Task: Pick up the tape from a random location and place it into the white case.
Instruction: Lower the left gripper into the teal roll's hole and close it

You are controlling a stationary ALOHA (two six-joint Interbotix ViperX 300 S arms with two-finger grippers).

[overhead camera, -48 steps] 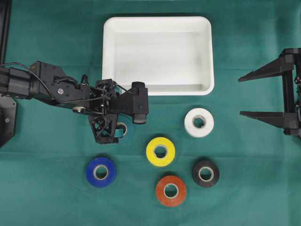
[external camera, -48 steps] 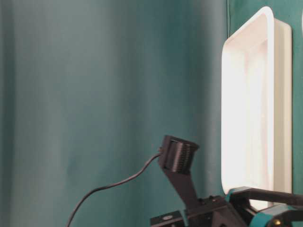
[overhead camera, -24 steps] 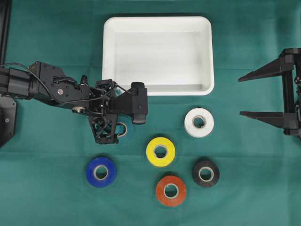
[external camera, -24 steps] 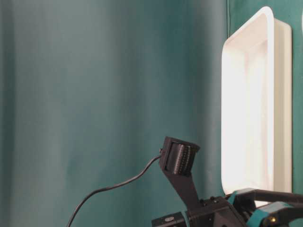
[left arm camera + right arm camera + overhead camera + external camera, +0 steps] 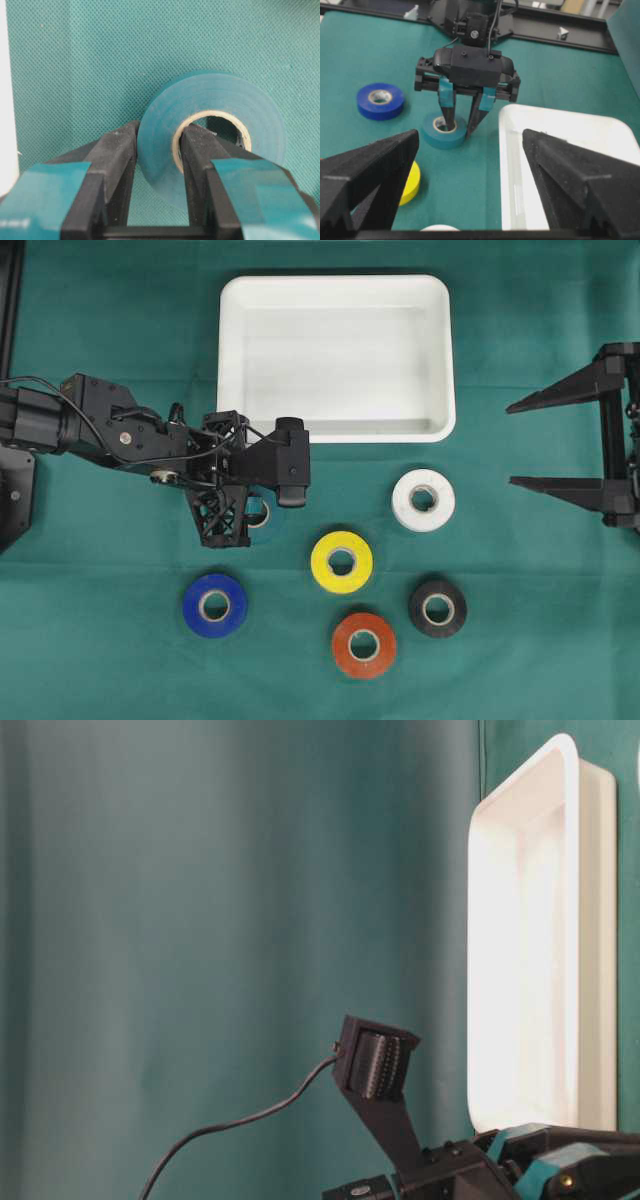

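We have the left gripper [image 5: 159, 150] clamped across one wall of the teal tape [image 5: 215, 125]: one of its fingers [image 5: 197, 150] sits down inside the cardboard core and the other presses on the roll's outer face, so the wall of the ring is pinched between them. The roll lies flat on the green tabletop [image 5: 120, 660], hole upward, with our left arm reaching down onto it from above. What the next move turns on, as we read it, is where the white case [image 5: 437, 360] lies from this grip: in the overhead view the case sits just beyond the roll, toward the top of the picture and a little to the right, its near rim close to the gripper body, and from the right wrist view the case's corner is just beside the held roll [image 5: 443, 131]. So we judge the carry to be a lift and a short reach away and slightly across, high enough to clear the raised rim. Our right gripper [image 5: 560, 445] waits well apart at the right edge, its fingers spread wide and empty; the left arm is plainly the nearer one.
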